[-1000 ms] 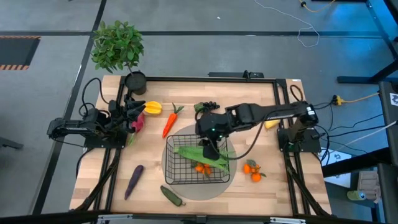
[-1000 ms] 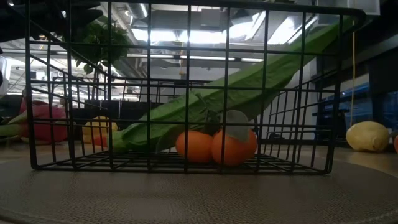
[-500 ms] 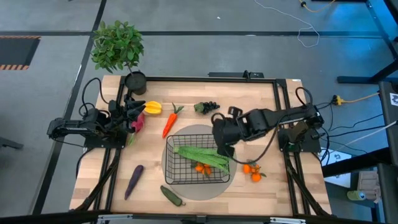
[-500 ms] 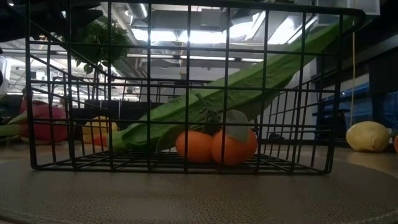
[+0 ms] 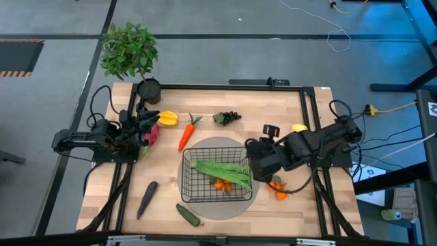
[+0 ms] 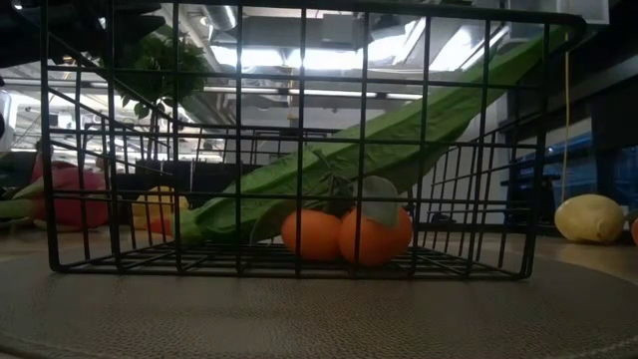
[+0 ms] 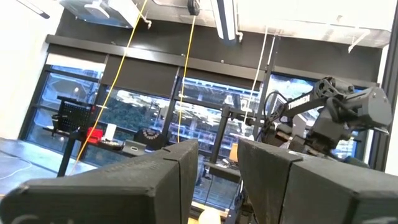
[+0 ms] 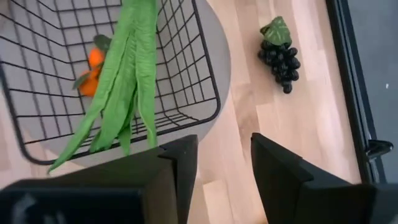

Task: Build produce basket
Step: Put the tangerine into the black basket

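The black wire basket (image 5: 215,175) stands on a grey round mat (image 5: 205,207). In it lie green beans (image 5: 222,171), one end leaning on the rim (image 6: 518,55), and two tangerines (image 6: 349,234). My right gripper (image 5: 252,158) is open and empty, just right of the basket; its wrist view shows the basket (image 8: 205,74), the beans (image 8: 127,74) and the grapes (image 8: 280,53). My left gripper (image 5: 151,123) is open and empty at the far left, beside the pink dragon fruit (image 5: 150,134).
On the table lie a yellow pepper (image 5: 168,119), carrot (image 5: 186,133), grapes (image 5: 227,117), lemon (image 5: 299,128), more tangerines (image 5: 277,188), eggplant (image 5: 147,198) and cucumber (image 5: 189,215). A plant (image 5: 128,51) in a black pot (image 5: 148,89) stands at the back left.
My right gripper has drawn back from above the basket toward the table's right edge. The beans and tangerines have stayed where they were in the basket.
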`<state>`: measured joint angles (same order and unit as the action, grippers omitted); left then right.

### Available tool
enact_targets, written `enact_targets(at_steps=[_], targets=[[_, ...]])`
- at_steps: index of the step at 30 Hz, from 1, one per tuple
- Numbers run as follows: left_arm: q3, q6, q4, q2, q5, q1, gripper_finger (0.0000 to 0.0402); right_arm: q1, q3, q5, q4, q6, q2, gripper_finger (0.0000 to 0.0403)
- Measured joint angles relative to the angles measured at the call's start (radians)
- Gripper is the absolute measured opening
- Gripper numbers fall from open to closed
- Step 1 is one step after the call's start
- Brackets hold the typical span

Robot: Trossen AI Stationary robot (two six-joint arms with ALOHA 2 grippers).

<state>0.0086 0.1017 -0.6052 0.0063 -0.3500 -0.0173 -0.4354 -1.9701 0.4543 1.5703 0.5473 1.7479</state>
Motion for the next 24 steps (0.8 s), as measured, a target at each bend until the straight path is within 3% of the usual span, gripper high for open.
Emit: enact_targets(at_steps=[18,24], targets=[[0.0,0.0,-0.001,0.0,0.0,0.0,0.0105,-0.022,0.0,-0.007,0.001,0.051,-0.044,0.0137],[0.0,0.0,0.0,0.0,0.0,0.0,0.0105,-0.024,0.0,0.084,0.0,0.077,-0.043,0.0137]])
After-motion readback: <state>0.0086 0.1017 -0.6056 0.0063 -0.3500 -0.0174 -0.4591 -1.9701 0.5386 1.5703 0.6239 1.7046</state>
